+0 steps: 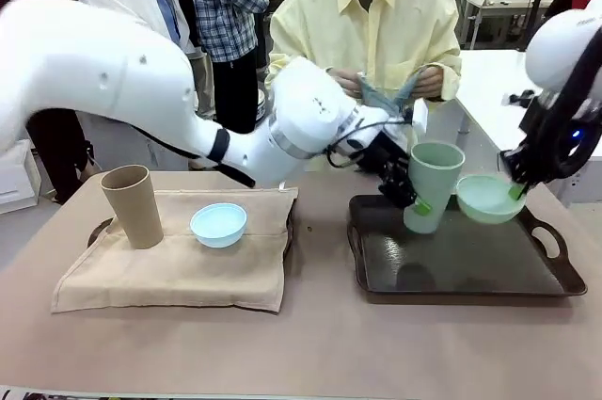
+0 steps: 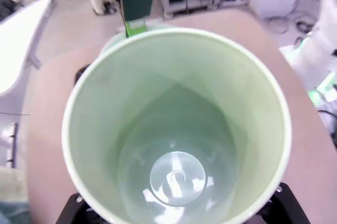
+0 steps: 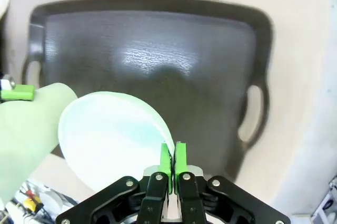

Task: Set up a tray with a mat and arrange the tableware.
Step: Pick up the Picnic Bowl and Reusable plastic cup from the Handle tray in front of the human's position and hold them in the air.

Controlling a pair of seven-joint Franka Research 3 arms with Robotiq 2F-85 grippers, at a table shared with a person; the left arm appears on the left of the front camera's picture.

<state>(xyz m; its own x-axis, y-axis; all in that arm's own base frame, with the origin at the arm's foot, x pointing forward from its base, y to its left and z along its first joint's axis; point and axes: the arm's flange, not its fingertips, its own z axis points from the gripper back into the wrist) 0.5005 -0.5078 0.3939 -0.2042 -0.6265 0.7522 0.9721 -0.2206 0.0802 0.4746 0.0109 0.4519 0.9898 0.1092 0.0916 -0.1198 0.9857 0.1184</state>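
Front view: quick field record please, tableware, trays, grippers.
mat: draped over left tray
tan cup: upright on mat
light blue bowl: on mat, right of tan cup
dark tray: robot's right, beside mat
pale green cup: tilted at dark tray, inside left gripper; grip unclear
pale green bowl: over dark tray, rim pinched by right gripper

A person (image 1: 376,24) in a pale yellow shirt faces the tan bench (image 1: 310,344) from its far side; onlookers (image 1: 221,5) stand behind, far left.
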